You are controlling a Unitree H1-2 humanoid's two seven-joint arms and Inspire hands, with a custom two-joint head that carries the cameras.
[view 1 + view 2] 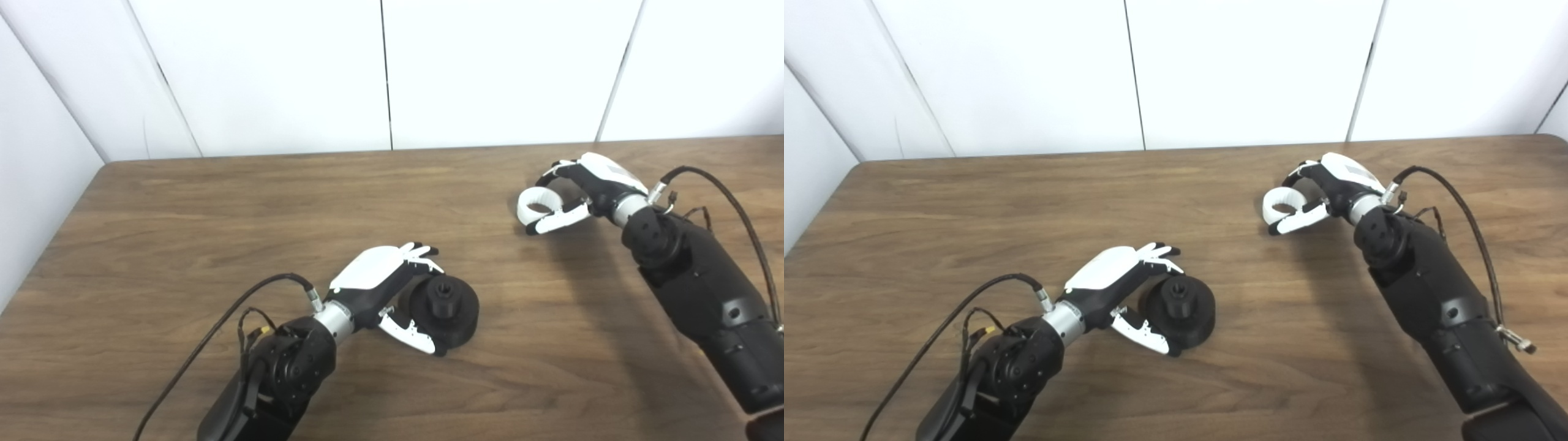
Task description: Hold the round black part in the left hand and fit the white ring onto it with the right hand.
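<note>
Hands are on both pieces now. Left hand (383, 288) is cupped round the black part (446, 306), fingers arched over its far edge and thumb hooked along its near rim; the part sits on the table (245, 202) near the front, just left of centre, tipped a little, with its threaded hub pointing up and toward the camera. Whether the hand has actually clamped it or is only wrapping round it, I cannot tell from either view.

Over on the right, well apart from the part, the right hand (1323, 190) pinches the white ring (1281, 205) between thumb and fingers, low over the table or just touching it. The ring's hole faces roughly upward and stays open to view.

On handling: the part looks like stiff, matte moulded or printed plastic, likely light and not slippery, so a grip across the wide disc rim should leave the hub free for the ring. The ring looks rigid, smooth and very light; a pinch on its outer wall seems right, but a thin hoop like that could twist or pop out if squeezed off-centre.

No brand, label or writing is readable anywhere.
</note>
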